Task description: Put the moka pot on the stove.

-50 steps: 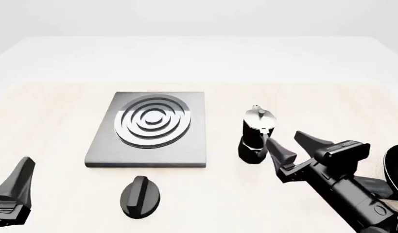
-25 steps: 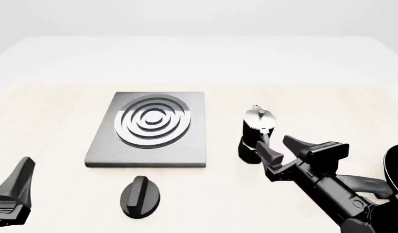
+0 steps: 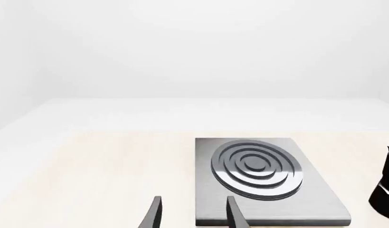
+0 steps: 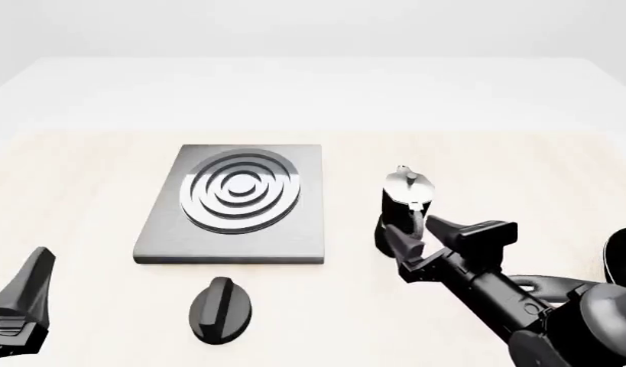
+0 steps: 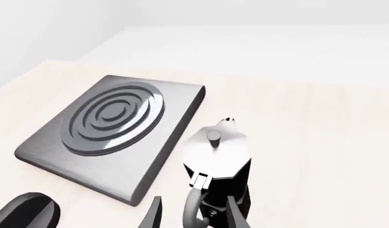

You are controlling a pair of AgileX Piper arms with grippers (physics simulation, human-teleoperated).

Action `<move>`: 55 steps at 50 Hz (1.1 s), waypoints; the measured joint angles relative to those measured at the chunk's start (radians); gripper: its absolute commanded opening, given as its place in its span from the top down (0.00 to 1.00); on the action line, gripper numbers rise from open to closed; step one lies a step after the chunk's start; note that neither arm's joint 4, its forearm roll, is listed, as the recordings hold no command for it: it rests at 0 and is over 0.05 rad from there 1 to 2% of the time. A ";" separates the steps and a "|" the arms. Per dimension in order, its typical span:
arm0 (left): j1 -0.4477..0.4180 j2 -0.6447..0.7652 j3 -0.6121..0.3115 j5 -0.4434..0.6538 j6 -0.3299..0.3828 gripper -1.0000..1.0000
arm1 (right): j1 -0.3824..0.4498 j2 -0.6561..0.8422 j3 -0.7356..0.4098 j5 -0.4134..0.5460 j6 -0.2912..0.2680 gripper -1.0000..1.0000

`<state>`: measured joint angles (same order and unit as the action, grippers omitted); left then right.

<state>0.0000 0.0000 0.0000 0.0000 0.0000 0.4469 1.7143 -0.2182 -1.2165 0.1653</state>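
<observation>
The moka pot (image 4: 398, 205) stands upright on the table, black with a silver lid, just right of the stove (image 4: 231, 205). The stove is a flat grey slab with silver burner rings. My right gripper (image 4: 410, 227) is open, close to the pot's near right side. In the right wrist view the pot (image 5: 218, 159) fills the centre, and its curved handle (image 5: 193, 209) lies between my open fingers (image 5: 154, 216). My left gripper (image 4: 25, 294) is open and empty at the near left; its wrist view shows the stove (image 3: 264, 178) and the pot (image 3: 387, 190) at the edge.
A black oval knob (image 4: 221, 307) lies on the table in front of the stove, and shows in the right wrist view (image 5: 26, 213). A black pan (image 4: 624, 264) sits at the right edge, beside my right arm.
My right gripper has moved left and forward, closing in on the moka pot until its fingers flank the handle. The pot, stove and left arm have not moved.
</observation>
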 measured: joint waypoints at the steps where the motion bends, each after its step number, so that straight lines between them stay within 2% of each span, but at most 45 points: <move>1: 0.000 0.000 0.000 0.000 0.000 0.00 | 0.001 0.005 -0.003 0.000 0.001 0.00; 11: 0.000 0.000 0.000 0.000 0.000 0.00 | 0.011 0.045 -0.024 -0.002 0.014 0.00; 12: 0.000 0.000 0.000 0.000 0.000 0.00 | 0.013 0.048 -0.025 -0.002 0.015 1.00; 25: 0.000 0.000 0.000 0.000 0.000 0.00 | 0.009 0.037 -0.021 -0.003 0.008 1.00; 33: 0.000 0.000 0.000 0.000 0.000 0.00 | 0.007 -0.015 0.005 0.001 -0.024 1.00; 55: 0.000 0.000 0.000 0.000 0.000 0.00 | 0.018 -0.235 0.035 0.119 -0.113 1.00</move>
<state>0.0000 0.0000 0.0000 0.0000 0.0000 0.4647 1.4798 -0.1834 -1.0979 0.0521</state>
